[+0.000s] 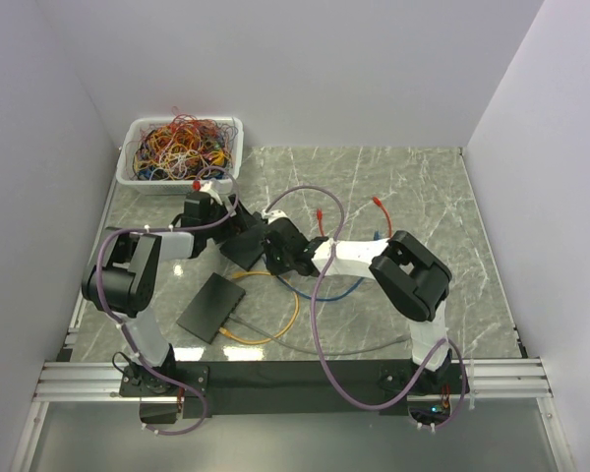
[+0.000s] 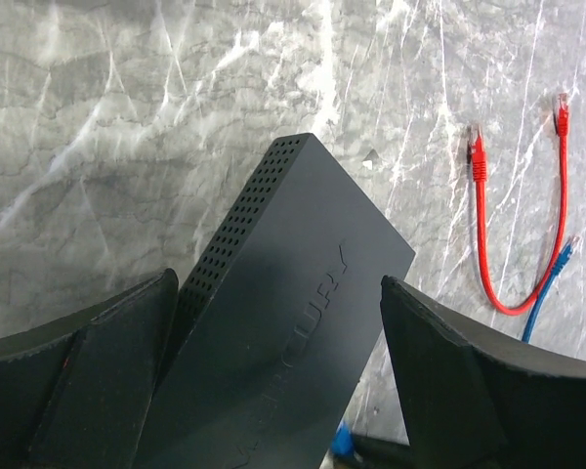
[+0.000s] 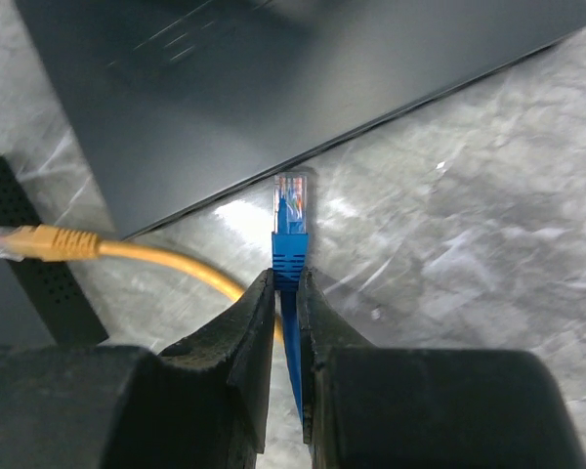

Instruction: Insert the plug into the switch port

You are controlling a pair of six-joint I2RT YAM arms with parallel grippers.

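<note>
Jaws of right gripper squeezed narrow on the boot of blue Ethernet plug, clear connector sticking out ahead of the fingertips. Connector tip right at the long lower edge of black network switch; touching or just short, impossible to tell. Yellow patch cable lying just beside on the left, curving away under the fingers. In the left wrist view, left gripper spread wide around one end of the switch, one finger against or just beside the perforated side, the other standing apart from the top face. Red patch cable loose on marble-patterned table off to the right. From above, both grippers close together over the table's middle, second flat black switch nearer the bases, white bin of tangled cables at the far left corner.
</note>
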